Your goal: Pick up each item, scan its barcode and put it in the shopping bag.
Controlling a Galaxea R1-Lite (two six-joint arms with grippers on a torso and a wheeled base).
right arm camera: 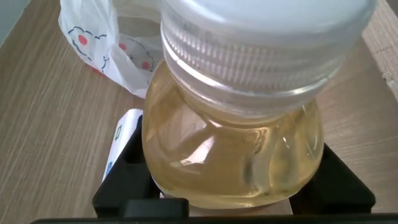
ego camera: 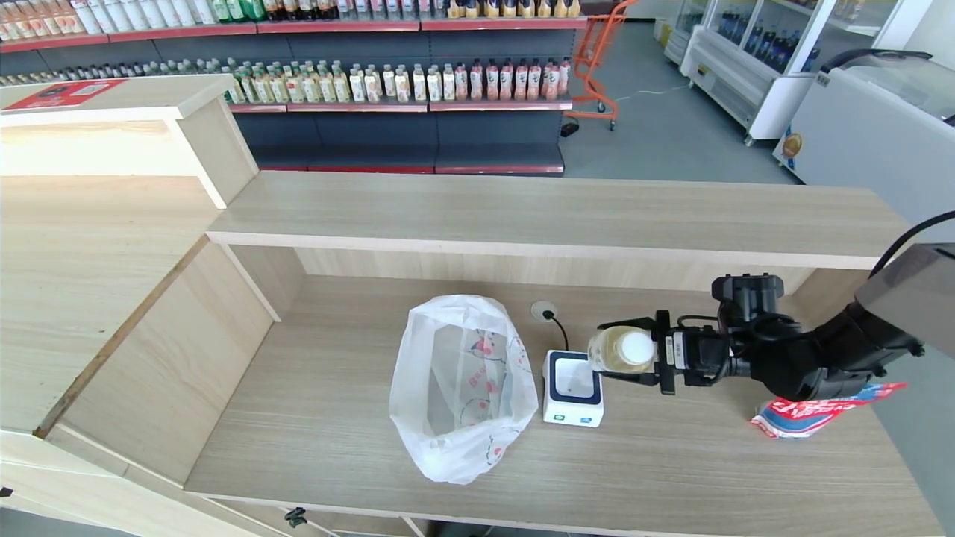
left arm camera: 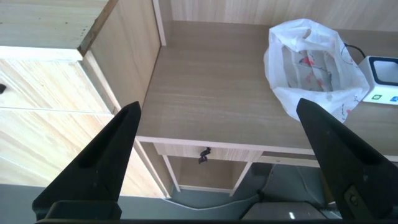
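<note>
My right gripper [ego camera: 623, 350] is shut on a bottle [ego camera: 621, 350] of pale yellow drink with a white cap, held upright just above the right edge of the white barcode scanner [ego camera: 572, 388]. The bottle [right arm camera: 233, 143] looms close in the right wrist view, with the scanner [right arm camera: 124, 140] beneath it. The white plastic shopping bag [ego camera: 460, 384] stands open on the counter left of the scanner. In the left wrist view my left gripper [left arm camera: 227, 158] is open, held off the counter's front edge, with the bag [left arm camera: 316, 65] farther away.
A red, white and blue snack packet [ego camera: 817, 414] lies on the counter [ego camera: 671, 462] under my right arm. The scanner's cable runs to a hole [ego camera: 543, 309] near the back wall. A raised ledge [ego camera: 552, 216] borders the back, a wooden side panel [ego camera: 171, 358] the left.
</note>
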